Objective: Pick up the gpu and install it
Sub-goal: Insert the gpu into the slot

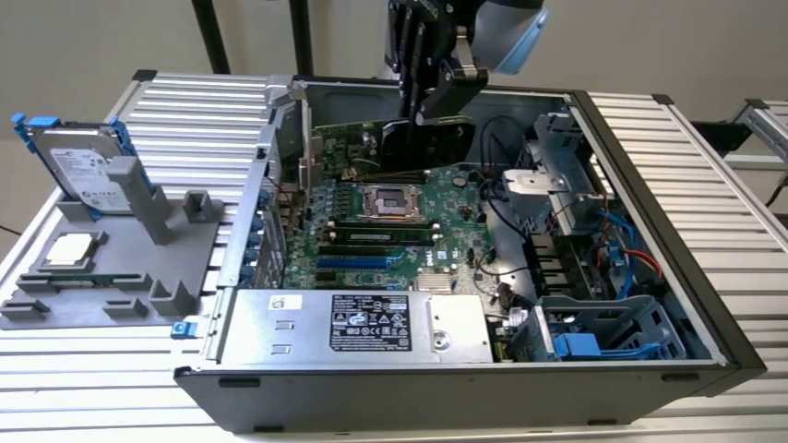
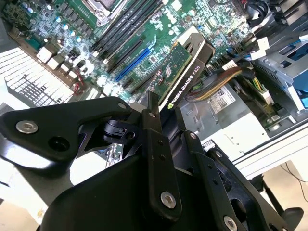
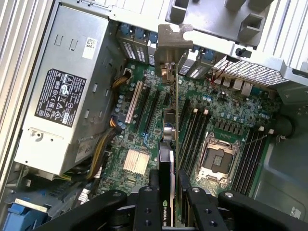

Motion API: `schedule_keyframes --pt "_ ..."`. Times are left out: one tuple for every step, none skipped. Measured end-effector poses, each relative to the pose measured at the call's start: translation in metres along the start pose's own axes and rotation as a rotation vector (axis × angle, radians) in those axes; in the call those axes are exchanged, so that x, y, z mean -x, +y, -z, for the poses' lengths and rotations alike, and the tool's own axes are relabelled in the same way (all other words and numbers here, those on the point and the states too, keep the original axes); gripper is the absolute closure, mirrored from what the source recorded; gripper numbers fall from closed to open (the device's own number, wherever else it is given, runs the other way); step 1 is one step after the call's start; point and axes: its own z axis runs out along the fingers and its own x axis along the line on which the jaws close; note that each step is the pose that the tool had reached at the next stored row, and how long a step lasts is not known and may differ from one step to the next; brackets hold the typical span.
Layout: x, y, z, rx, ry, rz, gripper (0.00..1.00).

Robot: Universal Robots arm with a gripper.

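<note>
The gpu (image 1: pixel 351 143) is a green card with a black cooler, and it hangs upright inside the open computer case over the back part of the large green motherboard (image 1: pixel 369 235). My gripper (image 1: pixel 437 118) comes down from above and is shut on the cooler end of the card. In the first wrist view the gpu (image 3: pixel 175 110) shows edge-on, its silver bracket (image 3: pixel 171 45) toward the case's rear wall, above the expansion slots, with my gripper (image 3: pixel 168 182) clamped on it. The second wrist view shows the gpu (image 2: pixel 185 79) tilted over the motherboard (image 2: pixel 72 33), held in my gripper (image 2: pixel 166 113).
A grey power supply (image 1: pixel 369 325) fills the case's near side, with a drive cage (image 1: pixel 603 332) and loose cables (image 1: pixel 622 254) on the exterior view's right. Outside the case, a silver hard drive with blue rails (image 1: pixel 87 171) and a processor (image 1: pixel 68 251) rest on a grey holder.
</note>
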Motion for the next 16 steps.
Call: schedule_keyframes --pt "0.0 0.0 0.0 0.0 0.0 0.0 1.0" --pt "0.0 0.0 0.0 0.0001 0.0001 0.0 1.0" --pt "0.0 0.0 0.0 0.0 0.0 0.0 1.0" --pt "0.0 0.0 0.0 0.0 0.0 0.0 1.0" --pt "0.0 0.0 0.0 0.0001 0.0001 0.002 1.0" --pt "0.0 0.0 -0.0001 -0.0001 0.0003 0.007 1.0" --pt "0.0 0.0 -0.0001 -0.0001 0.0006 0.013 1.0" --pt "-0.0001 -0.0001 -0.0001 -0.0001 0.001 0.02 1.0" --pt "-0.0001 -0.0001 -0.0001 -0.0002 0.0013 0.027 1.0" --pt "-0.0001 -0.0002 0.0 0.0 0.0018 0.033 1.0" --pt "-0.0001 -0.0002 0.0 0.0 0.0021 0.038 1.0" --pt "-0.0001 -0.0002 0.0 -0.0001 0.0022 0.041 1.0" --pt "-0.0001 -0.0002 0.0 0.0 0.0022 0.041 1.0" --pt "-0.0001 -0.0002 0.0 0.0 0.0023 0.042 1.0" --pt "-0.0001 -0.0002 0.0 0.0 0.0024 0.043 1.0" --pt "-0.0001 -0.0002 0.0 0.0 0.0024 0.043 1.0"
